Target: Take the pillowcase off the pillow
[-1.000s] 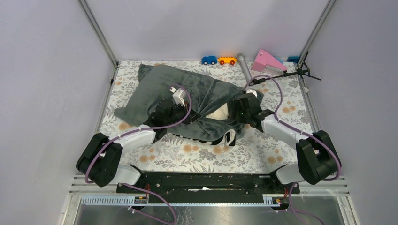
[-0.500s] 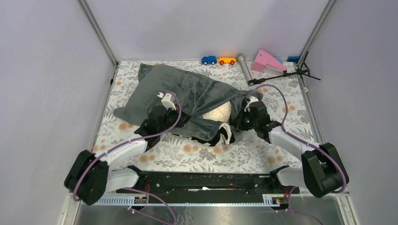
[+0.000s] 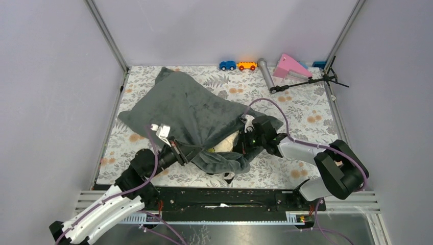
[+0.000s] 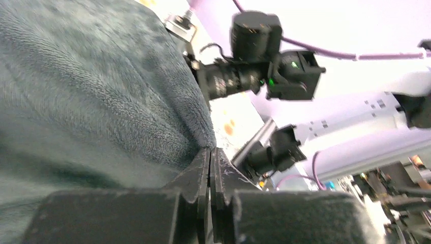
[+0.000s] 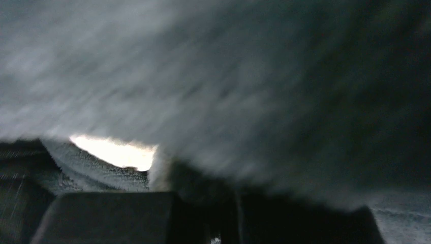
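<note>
The dark grey-green pillowcase (image 3: 189, 109) lies spread over the left and middle of the table, bunched at its near edge, where a bit of zebra stripe (image 3: 227, 176) shows. A small patch of the cream pillow (image 3: 223, 145) peeks out of that bunched opening. My left gripper (image 3: 198, 151) is at the opening's left side. In the left wrist view its jaws (image 4: 210, 149) are shut, with plush fabric (image 4: 91, 91) gathered into their tips. My right gripper (image 3: 244, 148) is at the opening's right side. In the right wrist view it (image 5: 223, 190) is shut, with blurred fabric (image 5: 254, 76) draped over its tips.
Along the far edge stand a blue toy car (image 3: 227, 65), an orange toy car (image 3: 246, 65), a grey cylinder (image 3: 265, 73) and a pink wedge (image 3: 291, 66). A black tripod (image 3: 306, 81) lies at the far right. Metal frame posts rise at both far corners.
Both arms have drawn back toward the near edge, dragging the bunched opening with them. The right gripper has shut. The grey fabric now lies flatter and less of the pillow shows.
</note>
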Robot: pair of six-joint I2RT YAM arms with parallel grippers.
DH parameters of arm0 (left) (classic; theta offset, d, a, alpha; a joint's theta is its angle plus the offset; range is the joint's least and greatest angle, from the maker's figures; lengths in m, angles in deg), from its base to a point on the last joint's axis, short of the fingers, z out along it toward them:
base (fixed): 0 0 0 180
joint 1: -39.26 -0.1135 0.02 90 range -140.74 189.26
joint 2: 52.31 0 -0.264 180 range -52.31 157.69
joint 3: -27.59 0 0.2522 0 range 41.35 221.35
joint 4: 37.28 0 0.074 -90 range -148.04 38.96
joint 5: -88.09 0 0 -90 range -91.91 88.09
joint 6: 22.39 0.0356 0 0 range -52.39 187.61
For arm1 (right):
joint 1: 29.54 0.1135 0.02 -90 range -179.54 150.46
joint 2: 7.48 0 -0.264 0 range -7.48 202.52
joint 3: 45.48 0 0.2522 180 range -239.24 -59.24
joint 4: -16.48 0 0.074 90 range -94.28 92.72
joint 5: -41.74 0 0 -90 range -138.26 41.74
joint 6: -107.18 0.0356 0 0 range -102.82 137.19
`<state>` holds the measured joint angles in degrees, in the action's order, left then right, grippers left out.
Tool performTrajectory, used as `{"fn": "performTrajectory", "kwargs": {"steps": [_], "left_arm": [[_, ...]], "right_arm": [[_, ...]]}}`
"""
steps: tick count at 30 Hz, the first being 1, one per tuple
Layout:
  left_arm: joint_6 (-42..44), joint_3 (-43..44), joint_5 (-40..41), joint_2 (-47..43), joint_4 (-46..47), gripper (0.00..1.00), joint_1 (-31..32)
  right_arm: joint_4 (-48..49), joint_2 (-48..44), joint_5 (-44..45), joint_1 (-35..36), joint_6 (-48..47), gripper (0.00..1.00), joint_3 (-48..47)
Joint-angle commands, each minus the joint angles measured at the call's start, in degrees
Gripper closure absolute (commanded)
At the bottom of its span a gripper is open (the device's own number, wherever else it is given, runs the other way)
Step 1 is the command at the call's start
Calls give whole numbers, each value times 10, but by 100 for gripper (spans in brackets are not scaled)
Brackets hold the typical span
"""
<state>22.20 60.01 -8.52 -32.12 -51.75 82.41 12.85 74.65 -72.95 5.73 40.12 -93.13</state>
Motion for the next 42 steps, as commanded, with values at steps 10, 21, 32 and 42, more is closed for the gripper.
{"fn": "performTrajectory", "kwargs": {"steps": [10, 21, 32, 42], "left_arm": [[-46, 91, 283, 181, -169, 100, 92], [21, 172, 248, 268, -205, 100, -70], [105, 292, 213, 343, -248, 100, -70], [83, 427, 183, 385, -295, 47, -17]], "right_arm": [[-66, 32, 160, -18, 18, 100, -73], [-24, -194, 369, -20, 25, 94, 80], [59, -227, 276, -23, 21, 100, 131], [73, -235, 249, -22, 22, 99, 140]]}}
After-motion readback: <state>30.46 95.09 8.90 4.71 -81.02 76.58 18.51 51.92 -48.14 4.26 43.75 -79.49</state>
